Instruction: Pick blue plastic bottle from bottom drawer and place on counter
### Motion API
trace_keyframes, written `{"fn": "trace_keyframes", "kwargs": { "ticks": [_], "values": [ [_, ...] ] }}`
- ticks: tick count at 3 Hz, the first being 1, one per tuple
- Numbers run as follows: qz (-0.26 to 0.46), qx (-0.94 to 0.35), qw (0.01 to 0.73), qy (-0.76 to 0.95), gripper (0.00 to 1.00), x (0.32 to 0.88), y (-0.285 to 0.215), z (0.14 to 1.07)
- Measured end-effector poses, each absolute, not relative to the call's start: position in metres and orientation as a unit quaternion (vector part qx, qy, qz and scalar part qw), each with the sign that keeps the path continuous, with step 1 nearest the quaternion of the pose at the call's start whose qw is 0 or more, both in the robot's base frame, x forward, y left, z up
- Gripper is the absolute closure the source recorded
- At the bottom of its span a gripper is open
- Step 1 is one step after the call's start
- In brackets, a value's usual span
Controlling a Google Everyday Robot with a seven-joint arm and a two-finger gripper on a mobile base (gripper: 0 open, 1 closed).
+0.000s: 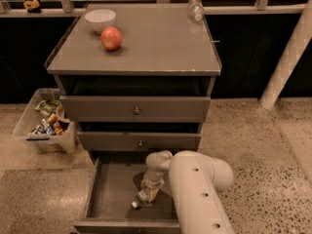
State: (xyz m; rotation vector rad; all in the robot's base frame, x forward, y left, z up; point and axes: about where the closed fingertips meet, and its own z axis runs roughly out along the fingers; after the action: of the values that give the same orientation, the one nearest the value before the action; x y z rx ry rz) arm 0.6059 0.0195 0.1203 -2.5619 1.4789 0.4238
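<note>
The bottom drawer (109, 191) is pulled open below the two upper drawers. My gripper (149, 193) reaches down into it from the white arm (195, 189) and is shut on the blue plastic bottle (140, 198). The bottle is tilted, with its white cap pointing down and to the left, just above the drawer's grey floor. The counter (156, 43) is the cabinet's flat grey top, well above the gripper.
On the counter are a red apple (111, 38), a white bowl (100, 18) at the back left and a clear crinkly bottle (195, 8) at the back right. A clear bin of snack packets (46, 126) stands on the floor to the left. A white post (287, 57) is at the right.
</note>
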Motion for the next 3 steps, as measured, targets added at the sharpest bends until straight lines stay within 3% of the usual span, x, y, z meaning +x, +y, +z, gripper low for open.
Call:
{"fn": "trace_keyframes", "kwargs": {
  "ticks": [1, 2, 3],
  "values": [
    [0.141, -0.855, 0.077, 0.493, 1.0, 0.606, 0.02, 0.12],
    [0.141, -0.85, 0.07, 0.503, 1.0, 0.602, 0.02, 0.125],
    [0.086, -0.856, 0.075, 0.504, 1.0, 0.625, 0.026, 0.162]
  ]
}}
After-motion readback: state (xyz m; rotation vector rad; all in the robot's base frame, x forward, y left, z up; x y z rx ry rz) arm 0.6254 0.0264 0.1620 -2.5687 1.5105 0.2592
